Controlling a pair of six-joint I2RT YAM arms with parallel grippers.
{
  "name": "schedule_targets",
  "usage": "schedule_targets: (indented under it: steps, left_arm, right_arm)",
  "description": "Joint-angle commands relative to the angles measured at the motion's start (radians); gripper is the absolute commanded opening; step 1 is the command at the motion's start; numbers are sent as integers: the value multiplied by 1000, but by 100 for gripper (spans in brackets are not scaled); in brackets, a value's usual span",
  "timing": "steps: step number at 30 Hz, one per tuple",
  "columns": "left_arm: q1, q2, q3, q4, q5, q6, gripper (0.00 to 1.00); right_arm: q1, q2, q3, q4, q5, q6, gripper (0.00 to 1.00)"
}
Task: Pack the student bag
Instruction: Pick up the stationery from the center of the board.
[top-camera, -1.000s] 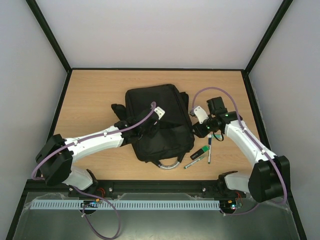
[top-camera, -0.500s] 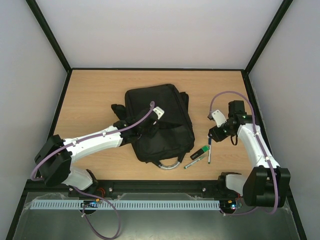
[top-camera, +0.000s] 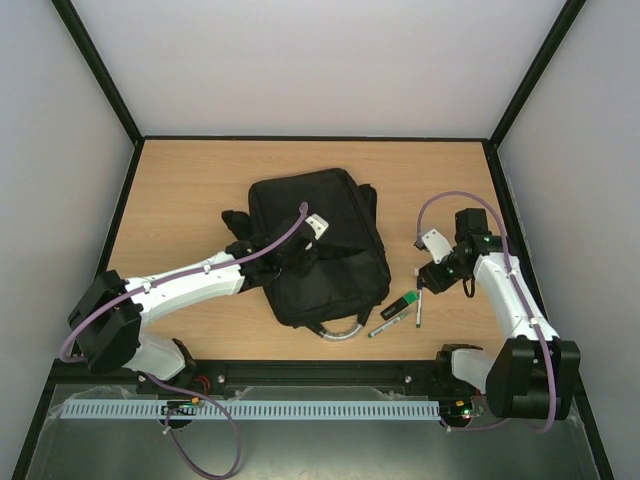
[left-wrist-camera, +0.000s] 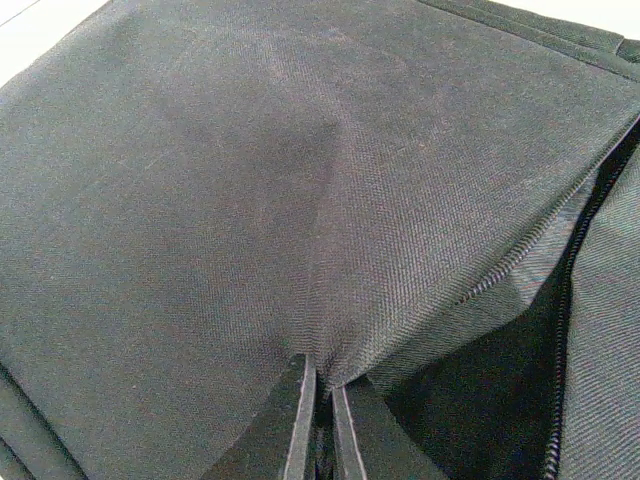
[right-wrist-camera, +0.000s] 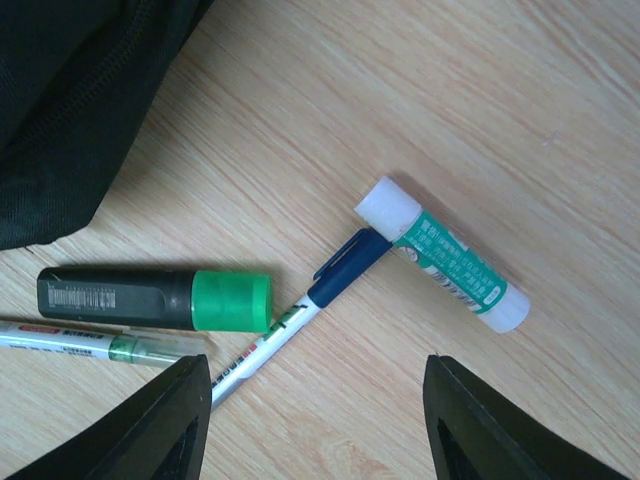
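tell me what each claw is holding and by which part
Left claw pinches a fold of fabric on the bag, beside its open zip. Right claw is open above the pens and glue stick, holding nothing.

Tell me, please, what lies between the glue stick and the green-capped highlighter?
A white pen with a dark blue cap lies between the glue stick and the highlighter, shown clearly in the right wrist view.

table: light wood grain, flat beneath the right fingers. walls: plain pale grey, on three sides beyond them. frame: black bars along table edge and corners. light: even, soft shadows.
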Motion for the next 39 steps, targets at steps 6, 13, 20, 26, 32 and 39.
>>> schedule_targets:
  steps: [6,13,20,26,32,39]
  left_arm:
    - [-2,-31,18,-11,23,-31,2]
    - [-3,-5,24,-20,10,-27,2]
    - [-2,8,22,-28,17,-24,2]
    - [-2,38,31,-31,49,-23,2]
    - [-2,32,30,-33,56,-28,2]
    - [-2,23,33,-35,72,-31,2]
  right_arm:
    - [-10,82,32,-93,8,-116,59]
    - [-41,234,111,-41,113,-234,56]
    - [-111,448,236,-44,84,-369,60]
    - [-112,548,215,-49,59,-453,60]
    - [-113,539,150,-14,73,-427,54]
    - [-112,507,84,44,121,-329,33]
